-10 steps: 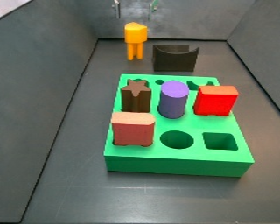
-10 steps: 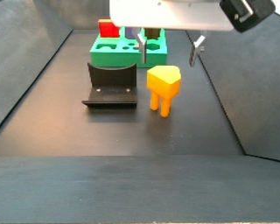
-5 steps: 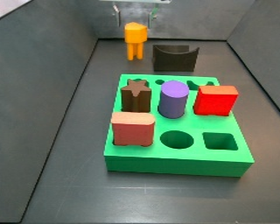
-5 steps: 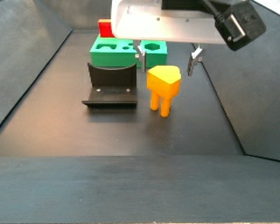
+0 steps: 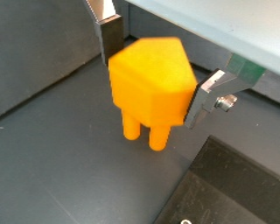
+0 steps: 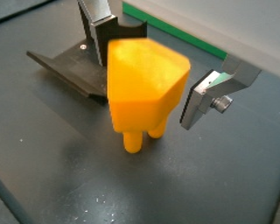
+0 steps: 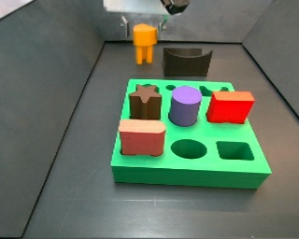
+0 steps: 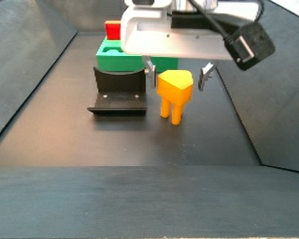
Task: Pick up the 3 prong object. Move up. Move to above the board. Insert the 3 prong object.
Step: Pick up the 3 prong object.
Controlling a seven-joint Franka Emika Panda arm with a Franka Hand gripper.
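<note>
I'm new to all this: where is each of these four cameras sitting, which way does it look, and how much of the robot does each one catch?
Wrist view: on the arm, looking down at the 3 prong object between the silver fingers of the gripper.
Wrist view: same perch, other angle; fingers flank the orange piece, dark block behind.
Side view: high at the board end, looking along the floor; gripper body at the far end.
Side view: low at the opposite end, facing back; gripper fills the top.
All four share the orange piece.

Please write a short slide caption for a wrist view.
Open gripper straddles the upright orange piece standing on the floor.
</note>
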